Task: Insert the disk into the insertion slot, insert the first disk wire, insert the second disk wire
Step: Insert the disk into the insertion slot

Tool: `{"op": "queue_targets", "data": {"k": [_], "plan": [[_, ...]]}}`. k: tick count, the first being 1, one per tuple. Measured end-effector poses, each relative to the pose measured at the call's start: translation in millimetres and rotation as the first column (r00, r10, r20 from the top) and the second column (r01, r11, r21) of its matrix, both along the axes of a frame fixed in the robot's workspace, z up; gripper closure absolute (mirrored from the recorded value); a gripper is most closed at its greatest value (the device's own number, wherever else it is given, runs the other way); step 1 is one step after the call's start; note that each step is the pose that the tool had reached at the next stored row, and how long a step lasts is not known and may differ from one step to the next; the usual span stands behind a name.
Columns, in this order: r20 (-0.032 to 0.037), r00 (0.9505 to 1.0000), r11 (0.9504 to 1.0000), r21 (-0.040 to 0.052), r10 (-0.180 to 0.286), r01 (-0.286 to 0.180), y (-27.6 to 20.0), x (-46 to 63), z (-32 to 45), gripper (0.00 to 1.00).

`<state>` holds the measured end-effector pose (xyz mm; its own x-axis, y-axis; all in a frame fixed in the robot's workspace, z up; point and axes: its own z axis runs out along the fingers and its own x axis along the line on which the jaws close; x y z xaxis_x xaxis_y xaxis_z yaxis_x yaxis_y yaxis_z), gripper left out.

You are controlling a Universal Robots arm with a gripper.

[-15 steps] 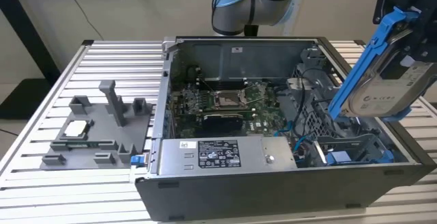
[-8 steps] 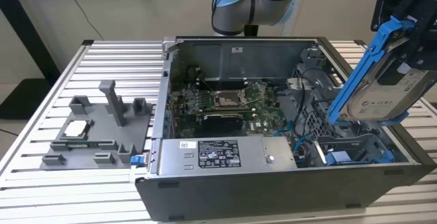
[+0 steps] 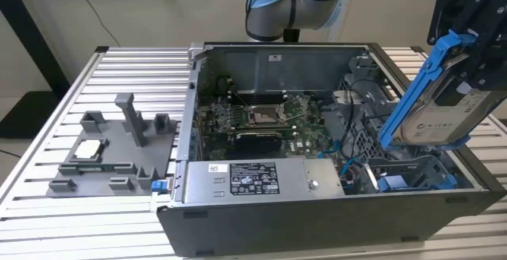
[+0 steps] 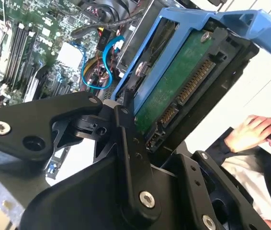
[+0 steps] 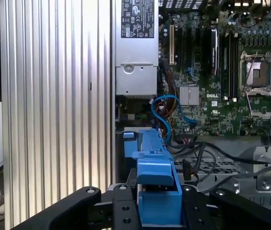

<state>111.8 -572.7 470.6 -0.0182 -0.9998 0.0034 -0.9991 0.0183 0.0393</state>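
Open PC case (image 3: 317, 224) sits on my desk (image 3: 79, 224). I'm holding the disk (image 3: 440, 117) tilted over the drive bay (image 3: 408, 177) corner, probably angled to line up for insertion, hard to see. Pincer (image 5: 159, 206) is pinching its blue carrier (image 5: 157, 167).

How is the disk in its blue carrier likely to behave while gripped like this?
Probably rigid: the disk hangs tilted from the gripper over the computer case without sagging. Likely dense for its size, given the metal body. The bare circuit board and connector pins look vulnerable to knocks.
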Motion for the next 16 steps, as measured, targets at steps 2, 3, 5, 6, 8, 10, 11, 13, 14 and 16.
{"op": "queue_targets", "data": {"k": [2,3,5,6,8,10,11,13,14,16], "plan": [[0.0,1.0,1.0,0.0001,0.0,0.0,0.0,0.4,-2.3,0.67],[0.0,1.0,1.0,0.0,0.0,0.0,0.0,0.7,-3.4,0.67],[0.0,1.0,1.0,0.0,0.0,0.0,0.0,1.2,-5.4,0.67],[0.0,1.0,1.0,0.0001,0.0,0.0,0.0,1.5,-6.6,0.67],[0.0,1.0,1.0,0.0002,0.0,0.0,0.0,2.1,-8.6,0.67],[0.0,1.0,1.0,0.0001,0.0,0.0,0.0,2.7,-10.8,0.67],[0.0,1.0,1.0,0.0001,0.0,0.0,0.0,3.1,-11.9,0.67],[0.0,1.0,1.0,0.001,0.0,0.0,-0.1,3.9,-14.9,0.67],[0.0,1.0,1.0,0.002,0.0,0.0,-0.1,4.4,-16.5,0.67],[0.0,1.0,1.0,0.004,0.0,0.0,0.0,5.3,-19.5,0.67]]}}
